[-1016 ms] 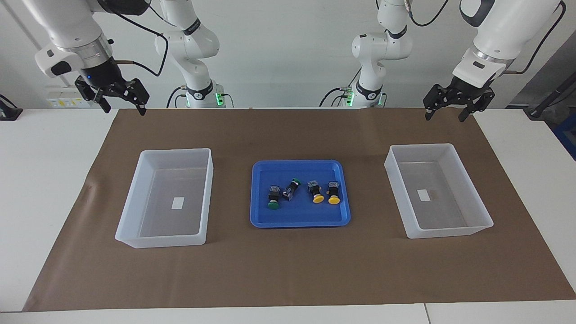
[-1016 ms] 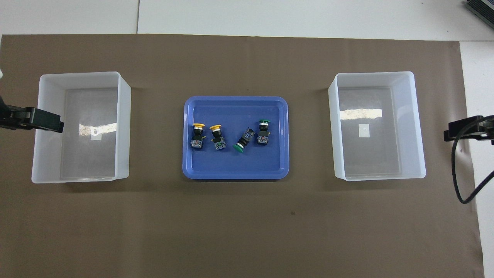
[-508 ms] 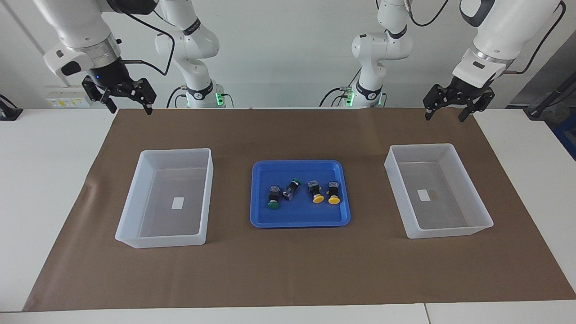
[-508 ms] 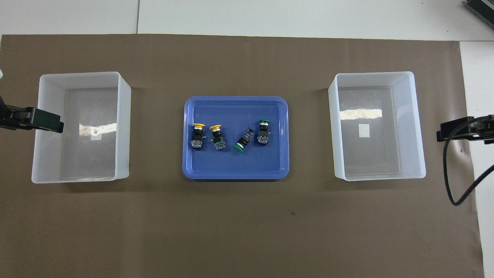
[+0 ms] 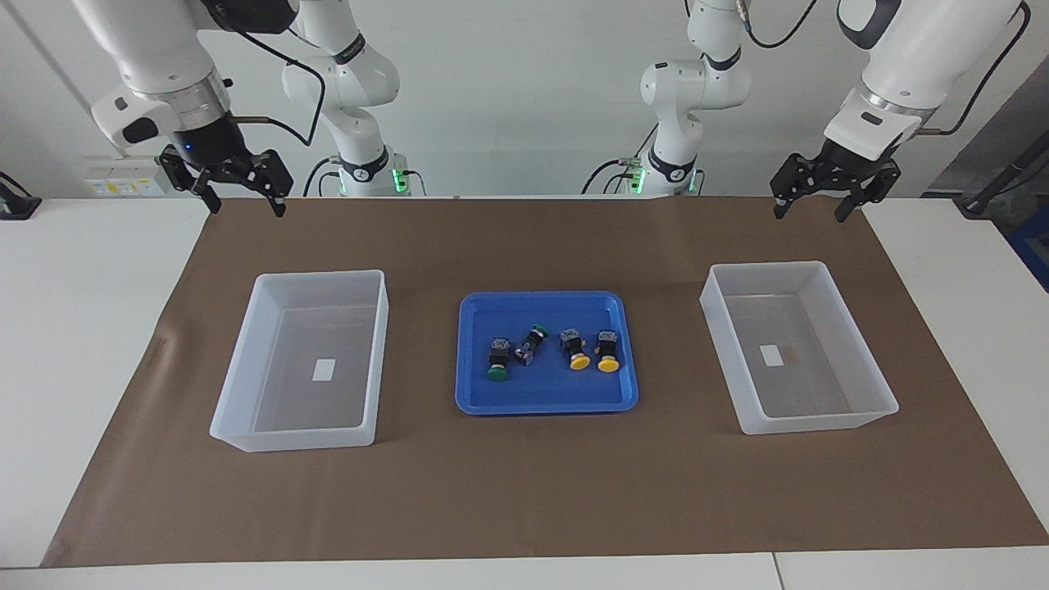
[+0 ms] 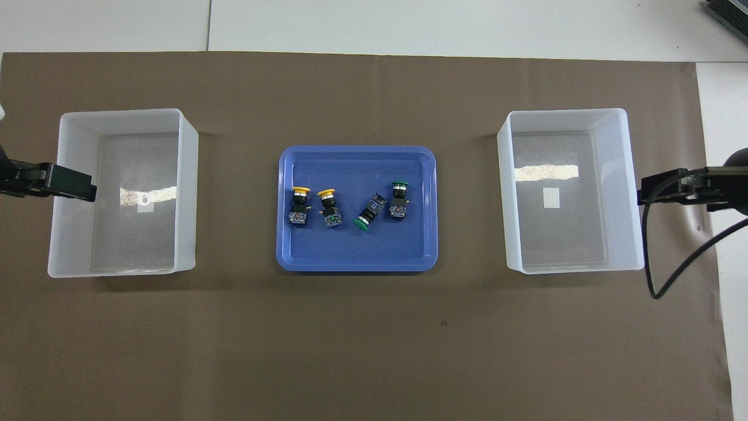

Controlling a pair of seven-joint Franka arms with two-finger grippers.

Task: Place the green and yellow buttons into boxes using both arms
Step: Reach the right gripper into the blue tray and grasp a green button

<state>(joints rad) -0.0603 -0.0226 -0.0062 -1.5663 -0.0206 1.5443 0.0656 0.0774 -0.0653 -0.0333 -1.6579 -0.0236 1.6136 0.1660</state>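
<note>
Hanging over mat [image 5: 524, 492]: left tool [image 5: 819, 206], right tool [image 5: 244, 205]; both spread, empty.

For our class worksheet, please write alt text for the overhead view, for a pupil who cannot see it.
A blue tray at mid-table holds a row of two yellow buttons and two green buttons. An empty box sits toward each arm's end, with the open left gripper and right gripper raised at their outer edges.

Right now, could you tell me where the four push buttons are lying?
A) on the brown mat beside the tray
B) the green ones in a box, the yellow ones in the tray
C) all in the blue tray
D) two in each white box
C: the two green buttons and two yellow buttons all lie in the blue tray, and both boxes hold only a small label.
</note>
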